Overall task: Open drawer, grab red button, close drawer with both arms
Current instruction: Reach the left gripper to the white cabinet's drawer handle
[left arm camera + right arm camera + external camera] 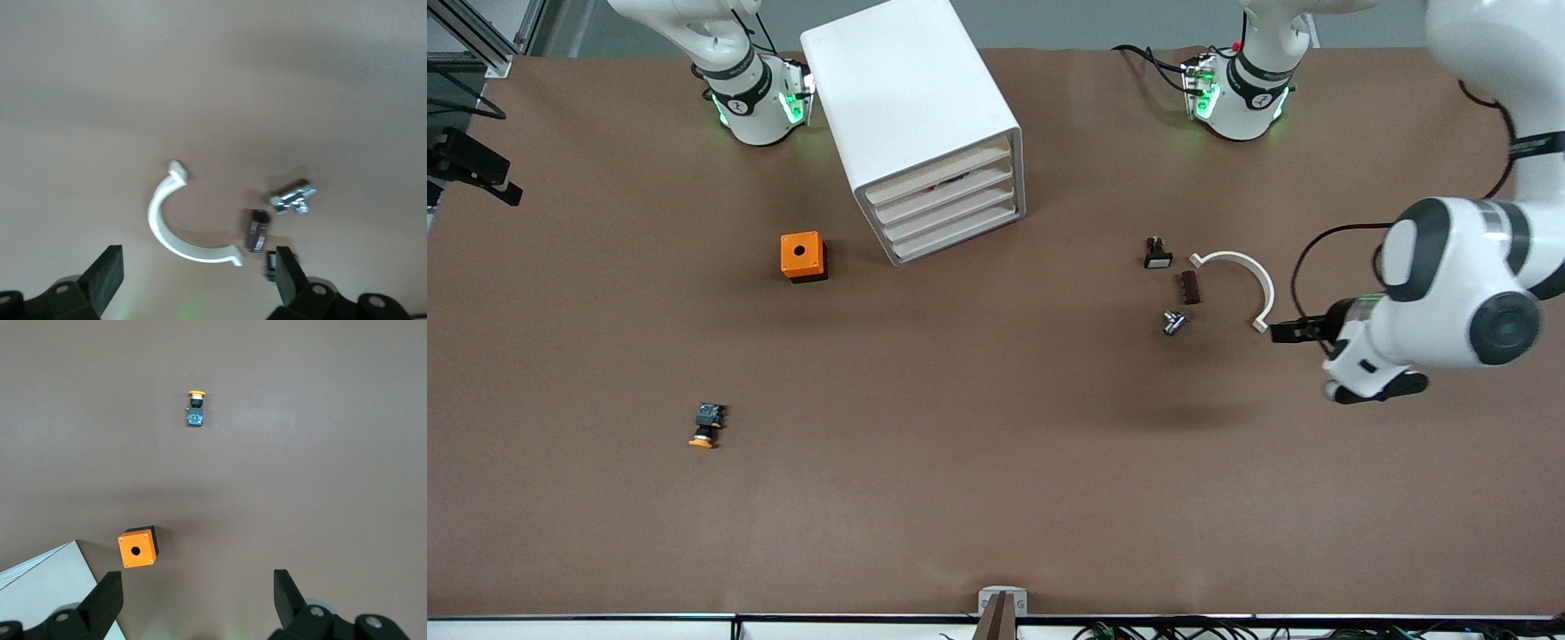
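The white cabinet [911,98] stands near the right arm's base. Its four drawers [950,206] are all pushed in. The red-capped button is hidden; only a dark and red speck shows in the slit at the top drawer [951,182]. My left gripper [1280,332] hangs open and empty over the table beside a white half ring [1249,276]. In the left wrist view its fingers [107,277] stand wide apart around the gripper's middle [197,277]. My right gripper [197,600] is open and empty, high over the orange cube [137,549]. It is at the left edge of the front view.
The orange cube with a hole [802,256] sits beside the cabinet. A button with an orange-yellow cap [709,425] lies nearer the camera. By the half ring [167,227] lie a small black switch [1157,255], a brown part [1190,287] and a metal part [1175,322].
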You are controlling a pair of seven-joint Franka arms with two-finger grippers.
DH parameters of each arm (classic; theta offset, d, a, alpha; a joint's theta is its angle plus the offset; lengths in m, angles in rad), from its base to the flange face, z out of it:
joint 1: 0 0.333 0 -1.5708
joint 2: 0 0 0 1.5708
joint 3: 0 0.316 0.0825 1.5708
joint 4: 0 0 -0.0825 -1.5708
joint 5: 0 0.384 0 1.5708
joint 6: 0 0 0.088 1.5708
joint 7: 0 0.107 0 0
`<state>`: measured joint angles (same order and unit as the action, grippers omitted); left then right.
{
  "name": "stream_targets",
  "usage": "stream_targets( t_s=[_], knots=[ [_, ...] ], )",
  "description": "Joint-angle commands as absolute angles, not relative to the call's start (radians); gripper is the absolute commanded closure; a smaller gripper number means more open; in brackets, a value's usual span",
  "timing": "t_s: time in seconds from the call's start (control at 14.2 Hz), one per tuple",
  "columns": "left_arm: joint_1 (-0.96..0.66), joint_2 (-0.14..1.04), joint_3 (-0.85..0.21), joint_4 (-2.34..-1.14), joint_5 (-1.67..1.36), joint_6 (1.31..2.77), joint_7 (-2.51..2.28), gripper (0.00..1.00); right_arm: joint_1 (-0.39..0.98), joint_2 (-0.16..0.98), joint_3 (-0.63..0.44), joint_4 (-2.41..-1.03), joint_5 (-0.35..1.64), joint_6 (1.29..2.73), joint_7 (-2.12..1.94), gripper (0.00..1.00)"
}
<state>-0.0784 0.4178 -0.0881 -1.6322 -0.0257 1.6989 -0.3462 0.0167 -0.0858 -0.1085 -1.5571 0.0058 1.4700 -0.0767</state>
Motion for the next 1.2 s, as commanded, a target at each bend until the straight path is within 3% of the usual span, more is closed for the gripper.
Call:
stream_targets(
  t_s=[0.0,0.28,1.13],
  knots=[
    [-0.173,0.446,-0.086,-1.599,-0.076,1.663,-0.512,0.0,0.0,-0.109,-0.101,-1.577,0.008,1.483,-0.091,0.0],
    [-0.265,0.575,-0.086,-1.464,-0.259,1.552,-0.89,0.0,0.0,-0.11,-0.101,-1.58,0.014,1.479,-0.055,0.0],
    [-0.341,0.747,-0.13,-1.433,-0.919,1.457,-1.981,0.0,0.006,-0.112,-0.098,-1.583,0.018,1.48,-0.028,0.0]
  ],
)
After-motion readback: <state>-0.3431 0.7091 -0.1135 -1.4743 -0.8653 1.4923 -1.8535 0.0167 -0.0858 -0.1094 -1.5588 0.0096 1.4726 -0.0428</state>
